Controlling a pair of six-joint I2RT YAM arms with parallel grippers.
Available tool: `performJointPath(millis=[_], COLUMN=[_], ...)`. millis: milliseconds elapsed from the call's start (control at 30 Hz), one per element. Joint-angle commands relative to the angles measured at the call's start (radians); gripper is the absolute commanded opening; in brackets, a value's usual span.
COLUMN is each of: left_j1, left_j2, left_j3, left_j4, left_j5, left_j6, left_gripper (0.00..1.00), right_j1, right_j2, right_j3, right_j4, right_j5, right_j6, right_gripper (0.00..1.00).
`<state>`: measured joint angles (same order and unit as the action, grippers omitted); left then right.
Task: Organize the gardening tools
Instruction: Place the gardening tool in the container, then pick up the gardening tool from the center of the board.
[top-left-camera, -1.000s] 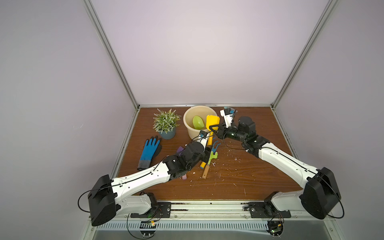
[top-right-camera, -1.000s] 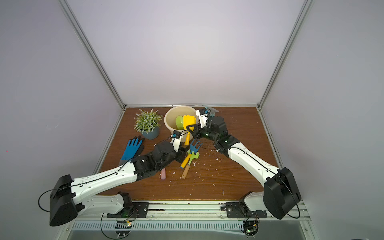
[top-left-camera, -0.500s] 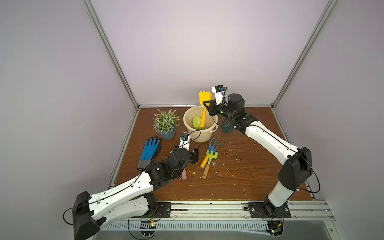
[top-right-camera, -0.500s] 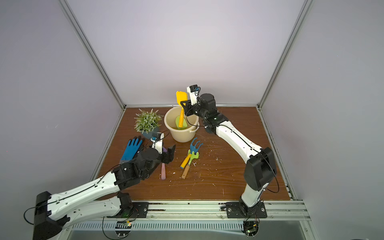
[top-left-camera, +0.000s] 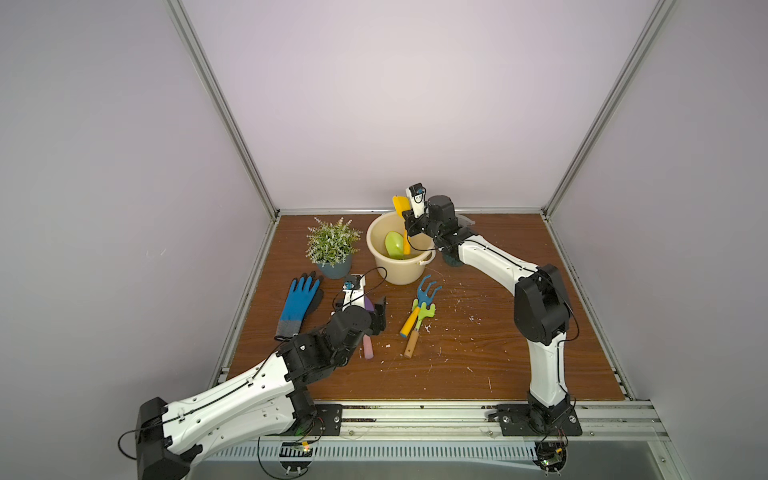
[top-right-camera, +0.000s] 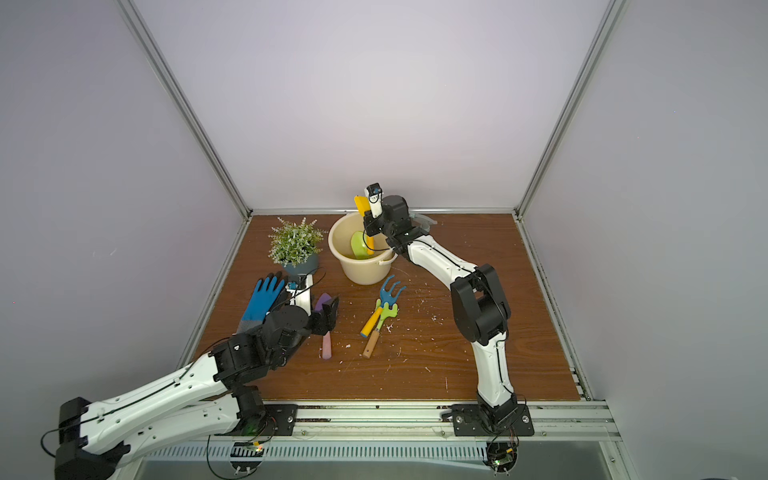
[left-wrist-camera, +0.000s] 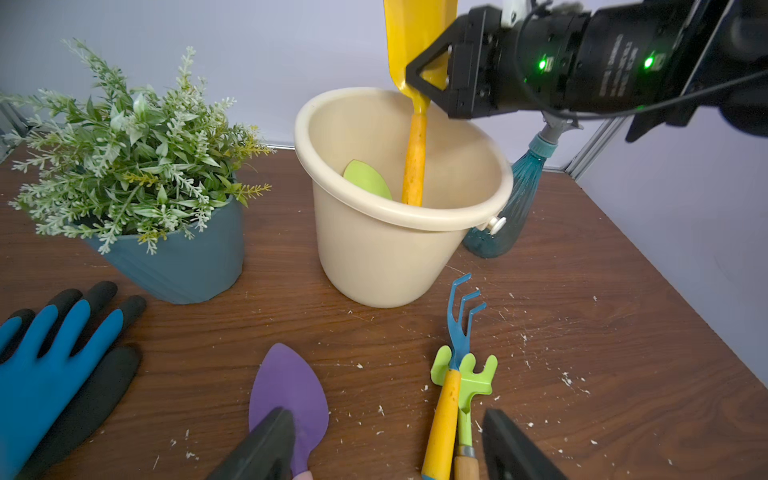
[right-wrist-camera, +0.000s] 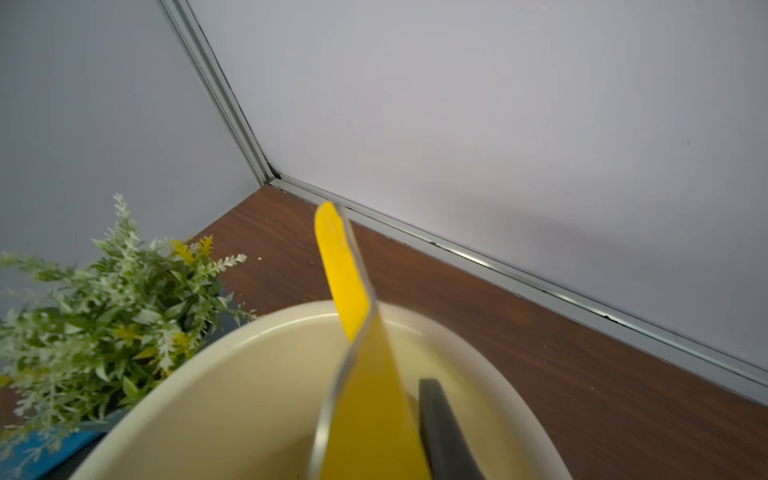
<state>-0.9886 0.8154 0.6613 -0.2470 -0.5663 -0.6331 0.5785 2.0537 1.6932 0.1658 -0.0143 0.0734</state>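
Observation:
My right gripper (top-left-camera: 409, 226) (left-wrist-camera: 428, 83) (right-wrist-camera: 386, 436) is shut on the yellow trowel (top-left-camera: 400, 205) (top-right-camera: 360, 205) (left-wrist-camera: 415, 158) (right-wrist-camera: 365, 395), blade up, handle down inside the cream bucket (top-left-camera: 399, 274) (top-right-camera: 361, 274) (left-wrist-camera: 374, 257) (right-wrist-camera: 249, 395). A lime-green trowel (top-left-camera: 394, 245) (left-wrist-camera: 365, 176) lies in that bucket. My left gripper (top-left-camera: 374, 316) (top-right-camera: 328, 313) (left-wrist-camera: 386, 419) stands open and holds nothing. One finger is over the purple trowel (top-right-camera: 322, 301) (left-wrist-camera: 286, 386). The blue rake (top-left-camera: 428, 291) (left-wrist-camera: 461, 320) and lime-green rake (top-left-camera: 426, 311) (left-wrist-camera: 473, 374) lie crossed to its right.
A teal spray bottle (left-wrist-camera: 511, 199) (top-left-camera: 451, 259) stands behind the bucket, under the right arm. The potted plant (top-left-camera: 332, 245) (left-wrist-camera: 124, 145) is left of the bucket. The blue-and-grey glove (top-left-camera: 299, 303) (left-wrist-camera: 41, 374) lies near the table's left edge. White crumbs dot the wood.
The right arm lifted the yellow trowel over the bucket and lowered its handle inside. My left gripper opened and drew back to the front left, beside the purple trowel.

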Motion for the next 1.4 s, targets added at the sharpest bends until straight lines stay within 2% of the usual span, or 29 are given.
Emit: performJointPath(millis=[0,233,433,667,767,1133,1367], left_j1=[0.006,0.007,0.007,0.007,0.007,0.007,0.053], left_j2=[-0.009,0.051,0.050,0.021,0.021,0.091,0.170], left_j3=[-0.005,-0.008,-0.026,-0.048,-0.049,-0.049,-0.030], left_j4=[-0.026,-0.033,-0.031,-0.073,-0.088,-0.150,-0.243], left_j5=[-0.024,-0.004,0.002,-0.002,0.004,0.026,0.072], left_j6=[-0.014,-0.023,-0.044,-0.095,-0.109,-0.171,-0.284], left_gripper=[0.75,0.77,0.77,0.77,0.77,0.74,0.67], right_j1=[0.012,0.020,0.024,0.026,0.026,0.026,0.025], right_j2=[-0.050,-0.041,-0.018,-0.022,-0.034,-0.182,-0.374], right_j3=[-0.044,-0.116,-0.106,-0.103,-0.089,-0.093,-0.230], right_j4=[0.159,0.207,0.203,0.190,0.173,0.056,-0.070], right_j5=[0.018,-0.012,-0.029,-0.003,0.007,-0.013,0.026], right_j6=[-0.036,-0.004,0.008,0.008,-0.002,0.006,0.040], right_gripper=[0.11,0.13,0.16,0.40,0.44,0.48,0.54])
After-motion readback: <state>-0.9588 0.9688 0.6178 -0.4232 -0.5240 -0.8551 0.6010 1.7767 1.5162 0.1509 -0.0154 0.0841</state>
